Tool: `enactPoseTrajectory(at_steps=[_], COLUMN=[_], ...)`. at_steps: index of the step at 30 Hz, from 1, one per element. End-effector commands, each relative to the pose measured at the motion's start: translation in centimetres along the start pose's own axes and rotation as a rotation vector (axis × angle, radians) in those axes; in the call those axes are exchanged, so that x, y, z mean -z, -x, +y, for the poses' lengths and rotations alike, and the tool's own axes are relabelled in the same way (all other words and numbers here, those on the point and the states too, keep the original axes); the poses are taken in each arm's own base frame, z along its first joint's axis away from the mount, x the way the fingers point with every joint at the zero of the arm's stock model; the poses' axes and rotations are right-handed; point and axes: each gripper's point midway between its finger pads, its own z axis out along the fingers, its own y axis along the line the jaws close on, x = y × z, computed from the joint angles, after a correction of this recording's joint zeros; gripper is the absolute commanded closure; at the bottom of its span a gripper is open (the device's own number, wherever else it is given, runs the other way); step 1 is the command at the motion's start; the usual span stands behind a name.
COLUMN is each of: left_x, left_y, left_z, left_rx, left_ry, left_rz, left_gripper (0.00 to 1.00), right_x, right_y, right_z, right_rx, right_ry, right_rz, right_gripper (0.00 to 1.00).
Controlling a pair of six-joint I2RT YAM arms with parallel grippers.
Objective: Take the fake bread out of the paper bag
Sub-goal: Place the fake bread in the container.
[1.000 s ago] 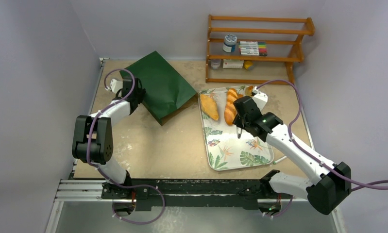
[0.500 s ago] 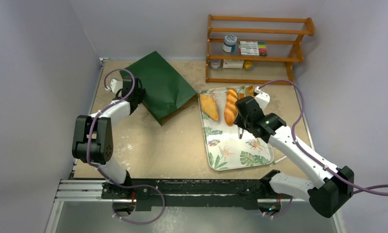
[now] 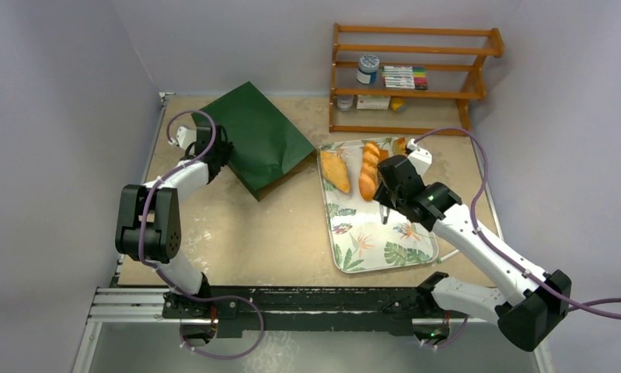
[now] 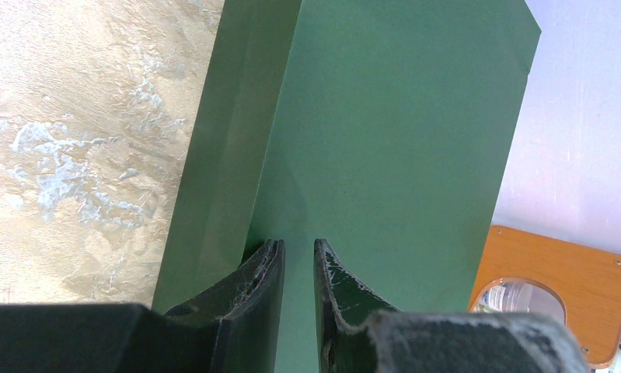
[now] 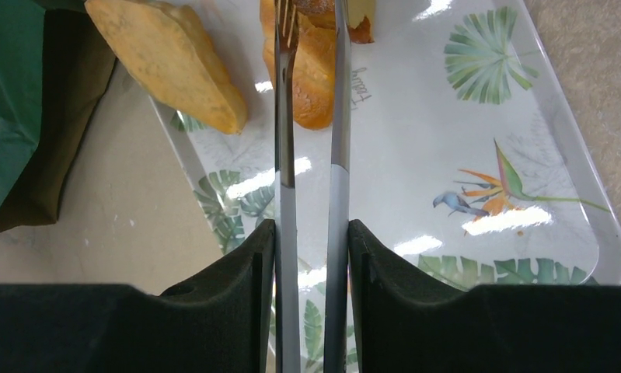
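Note:
The dark green paper bag [image 3: 256, 144] lies flat at the back left, its brown mouth facing the tray; it also shows in the left wrist view [image 4: 385, 116]. My left gripper [image 3: 218, 148] [image 4: 298, 247] sits at the bag's left edge, jaws nearly together on it. My right gripper [image 3: 385, 198] [image 5: 311, 225] is shut on metal tongs [image 5: 284, 155] above the leaf-patterned tray [image 3: 377, 241]. On the tray lie an oval loaf [image 3: 335, 171] [image 5: 167, 62], a braided baguette [image 3: 368, 172] [image 5: 311, 85] and a small piece [image 3: 399, 145]. The tong tips reach the baguette's far end.
A wooden shelf [image 3: 416, 78] with a jar, markers and boxes stands at the back right, just behind the tray. Grey walls close in the table on the left, back and right. Bare tan tabletop [image 3: 260, 233] lies between the bag and the arm bases.
My right arm's elbow has swung right and the gripper with the tongs has shifted slightly over the tray. The left arm and the bag have not moved.

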Motion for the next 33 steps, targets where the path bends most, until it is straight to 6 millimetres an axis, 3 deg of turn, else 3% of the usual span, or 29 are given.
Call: enactPoseTrajectory(at_steps=[1,10,19,33], left_x=[0.6,0.6,0.6,0.6], left_y=[1.0,1.1,1.3,1.3], left_z=[-1.6,-1.8,-2.2,-2.1], left_rx=[0.001,0.002,-0.002,-0.006], left_ry=[-0.028,-0.030,-0.037,-0.031], left_rz=[-0.022,-0.023,-0.026,-0.028], left_gripper=[0.80,0.80,0.80,0.80], right_x=[2.0,3.0,4.6,5.3], right_y=[1.9,0.4,0.7,0.9], right_z=[1.5,1.5,2.3,3.1], right_rx=[-0.049,-0.053,-0.057,-0.041], right_ry=[0.051,0.049,0.064,0.087], right_rz=[-0.052,-0.030,-0.047,-0.048], right_gripper=[0.62,0.62,0.62,0.62])
